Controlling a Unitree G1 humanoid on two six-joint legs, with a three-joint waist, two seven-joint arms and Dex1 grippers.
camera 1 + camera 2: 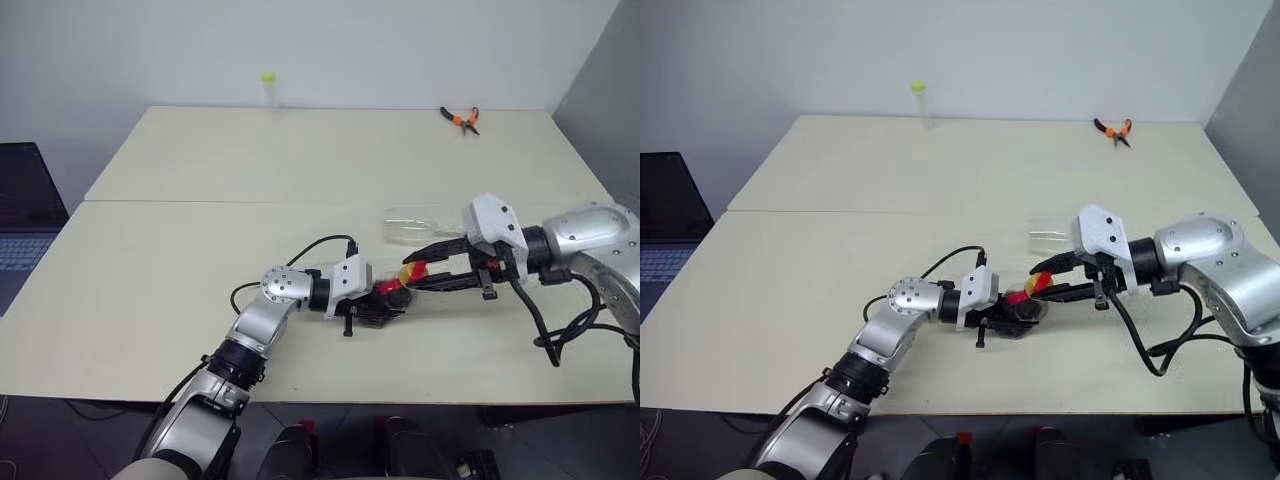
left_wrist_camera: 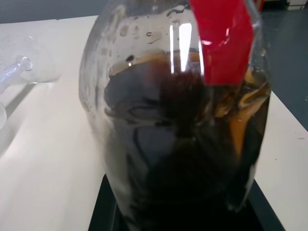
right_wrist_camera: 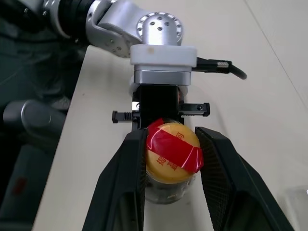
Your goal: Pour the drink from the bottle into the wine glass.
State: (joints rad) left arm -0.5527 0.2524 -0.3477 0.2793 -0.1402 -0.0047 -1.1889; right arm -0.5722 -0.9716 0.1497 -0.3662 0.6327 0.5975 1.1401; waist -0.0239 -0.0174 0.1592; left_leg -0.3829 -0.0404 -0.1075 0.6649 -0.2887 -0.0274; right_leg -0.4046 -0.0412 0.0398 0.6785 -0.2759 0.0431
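Bracing the bottle [image 1: 390, 300] in closed fingers, the left gripper [image 1: 385, 305] steadies it so the right gripper [image 3: 171, 159], seemingly clamping the yellow cap [image 3: 172, 155], can unscrew it.

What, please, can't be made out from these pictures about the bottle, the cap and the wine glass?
- The bottle: its base, hidden by the left gripper in the eye views.
- The yellow cap: whether the right gripper fingers have loosened it.
- The wine glass: its stem and foot are too faint in the eye views.
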